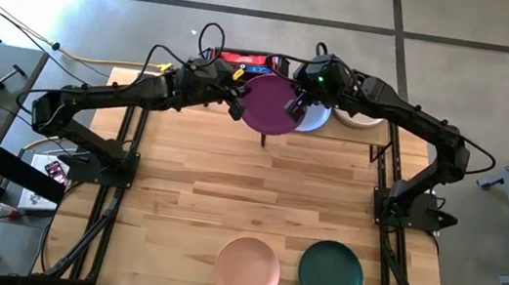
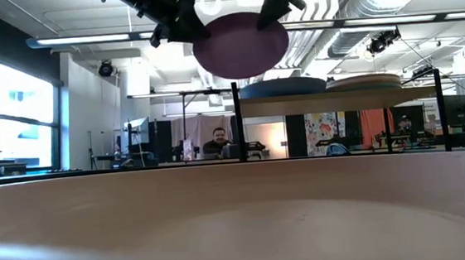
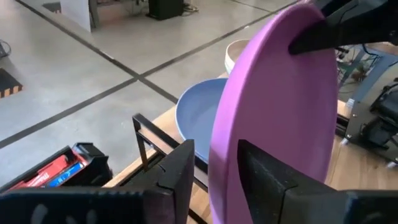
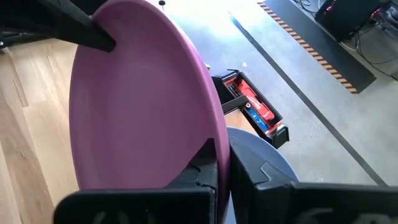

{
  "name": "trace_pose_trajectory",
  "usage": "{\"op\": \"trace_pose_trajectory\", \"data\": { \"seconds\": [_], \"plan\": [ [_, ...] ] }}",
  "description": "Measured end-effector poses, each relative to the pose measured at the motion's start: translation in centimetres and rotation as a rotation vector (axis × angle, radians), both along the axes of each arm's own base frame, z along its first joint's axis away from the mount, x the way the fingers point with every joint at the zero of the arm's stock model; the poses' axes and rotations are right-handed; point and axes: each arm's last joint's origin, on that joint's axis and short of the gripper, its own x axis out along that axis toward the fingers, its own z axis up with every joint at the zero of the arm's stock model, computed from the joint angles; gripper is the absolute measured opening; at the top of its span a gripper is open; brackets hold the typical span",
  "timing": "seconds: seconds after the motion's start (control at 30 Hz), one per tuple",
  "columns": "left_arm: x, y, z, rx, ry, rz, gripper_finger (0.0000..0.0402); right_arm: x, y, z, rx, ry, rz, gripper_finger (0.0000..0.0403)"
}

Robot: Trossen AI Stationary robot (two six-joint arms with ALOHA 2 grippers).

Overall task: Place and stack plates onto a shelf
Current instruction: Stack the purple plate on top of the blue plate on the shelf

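Note:
The purple plate (image 1: 269, 105) (image 2: 240, 45) hangs in the air over the left end of the shelf (image 2: 338, 97), between both grippers. My right gripper (image 1: 297, 104) (image 4: 222, 168) is shut on its right rim. My left gripper (image 1: 237, 103) (image 3: 217, 174) is open, its fingers either side of the left rim, with a gap showing beside one finger. A blue plate (image 1: 314, 121) (image 2: 283, 87) rests on the shelf, with a beige stack (image 1: 356, 118) (image 2: 364, 80) to its right. The peach plate (image 1: 247, 269) and dark teal plate (image 1: 331, 274) lie near the table's near edge. My right gripper pinches the purple plate's right rim (image 4: 211, 134) between its two fingers, coming from the table's right side. The plate is lifted clear above the shelf and slightly tilted. My left gripper straddles the left rim (image 3: 219, 155); whether a finger touches it, I cannot tell.
A red-and-black box (image 1: 246, 61) (image 4: 252, 109) sits at the table's far edge. The shelf's thin black legs (image 2: 238, 121) stand under the plate. The middle of the wooden tabletop (image 1: 256, 202) is bare. A person (image 2: 217, 139) sits in the room behind.

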Motion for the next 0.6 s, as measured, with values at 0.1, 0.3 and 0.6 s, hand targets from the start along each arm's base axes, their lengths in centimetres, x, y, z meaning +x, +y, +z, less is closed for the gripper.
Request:
{"op": "trace_pose_trajectory", "data": {
  "seconds": [0.1,0.3,0.6],
  "plan": [
    [-0.1,-0.1,0.2,0.02,0.002,-0.007,0.0119,-0.1,0.0,-0.1,0.006,0.014,-0.002,0.0],
    [-1.2,-0.5,1.5,0.052,-0.031,-0.006,0.0122,-0.4,0.0,-0.3,-0.004,0.049,-0.029,0.0],
    [-3.5,-1.4,4.1,0.151,-0.083,0.0,0.0122,-3.4,-1.4,1.3,0.022,-0.008,-0.154,0.0]
  ]
}}
